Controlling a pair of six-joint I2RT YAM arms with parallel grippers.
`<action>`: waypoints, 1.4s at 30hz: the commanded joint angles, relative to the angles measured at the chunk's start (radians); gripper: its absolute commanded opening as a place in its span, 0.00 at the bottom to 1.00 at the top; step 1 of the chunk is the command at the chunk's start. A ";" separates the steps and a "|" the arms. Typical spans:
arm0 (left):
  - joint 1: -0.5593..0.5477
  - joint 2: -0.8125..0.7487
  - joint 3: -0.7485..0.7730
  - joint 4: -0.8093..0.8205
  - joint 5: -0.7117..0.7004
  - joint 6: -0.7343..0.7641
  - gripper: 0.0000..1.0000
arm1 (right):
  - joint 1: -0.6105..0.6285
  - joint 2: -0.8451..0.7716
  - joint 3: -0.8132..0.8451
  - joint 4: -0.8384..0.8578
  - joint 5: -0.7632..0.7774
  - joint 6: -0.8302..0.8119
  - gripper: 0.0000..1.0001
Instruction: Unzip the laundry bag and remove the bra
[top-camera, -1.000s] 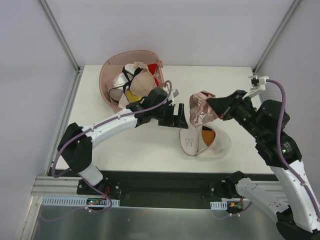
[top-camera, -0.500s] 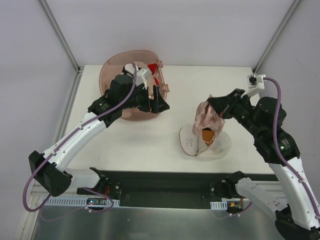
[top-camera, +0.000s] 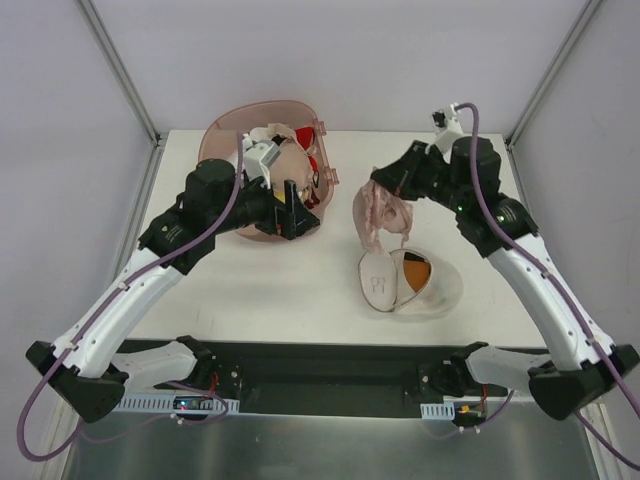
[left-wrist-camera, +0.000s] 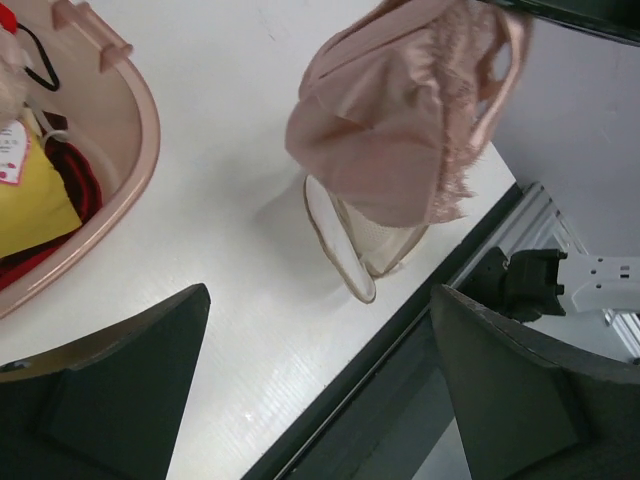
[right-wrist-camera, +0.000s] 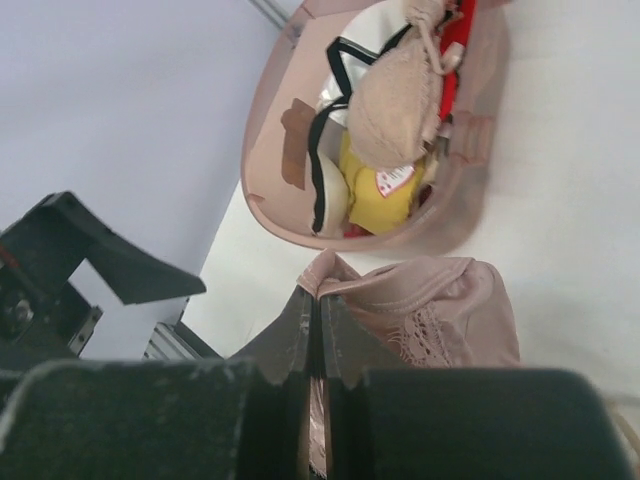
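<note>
On your left, the left end effector (top-camera: 298, 208) hovers beside the pink tub (top-camera: 215, 135), and its wrist view shows the fingers spread wide with nothing between them. Moving right, the bra (top-camera: 376, 212) hangs in the air over the worktop (top-camera: 250, 290), just above and left of the laundry bag (top-camera: 380, 285), which lies open like a clamshell. You can judge the zip step done and the bra out of the bag; what remains, at most, is setting it down. Furthest right, the right end effector (top-camera: 385, 182) carries the bra.

Only the right wrist view shows you that grip closely: the fingers are pinched together on a fold of the lacy fabric. Only the top view shows something orange inside the open bag. From the left wrist view the bra overlaps the bag, so you cannot tell there whether the hem touches it.
</note>
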 joint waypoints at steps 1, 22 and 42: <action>0.009 -0.088 -0.005 -0.038 -0.085 0.021 0.93 | 0.032 0.141 0.142 0.189 -0.100 0.022 0.01; 0.014 -0.189 -0.057 -0.171 -0.321 -0.034 0.96 | 0.109 1.199 1.110 0.339 -0.287 0.202 0.88; -0.084 0.064 -0.064 -0.058 -0.145 -0.033 0.92 | -0.082 0.234 0.155 -0.049 0.040 -0.088 1.00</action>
